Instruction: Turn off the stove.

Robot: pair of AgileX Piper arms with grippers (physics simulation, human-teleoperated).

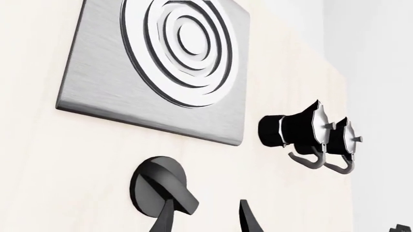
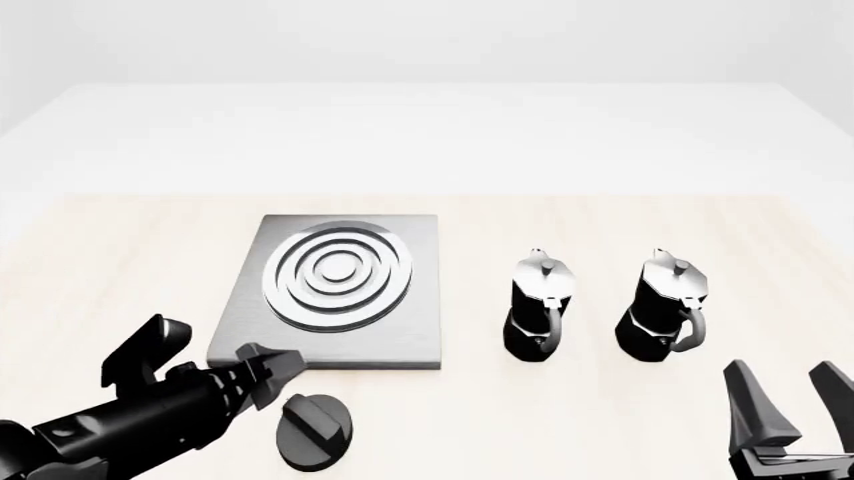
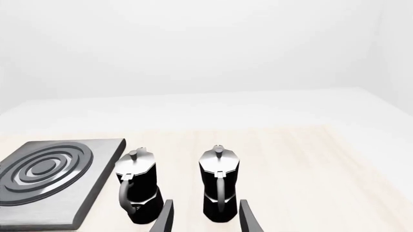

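- While two robot arms are working at a pale wooden table, the left gripper is reaching in from seven o'clock in the front view, its tip sitting just beside the knob at the knob's ten o'clock.
- Its claw is standing spread: the left wrist view is showing two dark fingers apart, one overlapping the knob's raised bar; contact cannot be judged.
- The knob, round and black, is lying on the table near the front edge, at six o'clock from the stove and apart from it.
- The stove's brushed-grey plate with silver rings is lying flat left of the table's centre.
- Two black-and-silver moka pots are standing upright at three o'clock from the stove: the nearer pot and the farther pot, side by side and not touching.
- The right gripper is hanging at five o'clock, well clear of the pots, with its fingers spread wide and gripping nothing.
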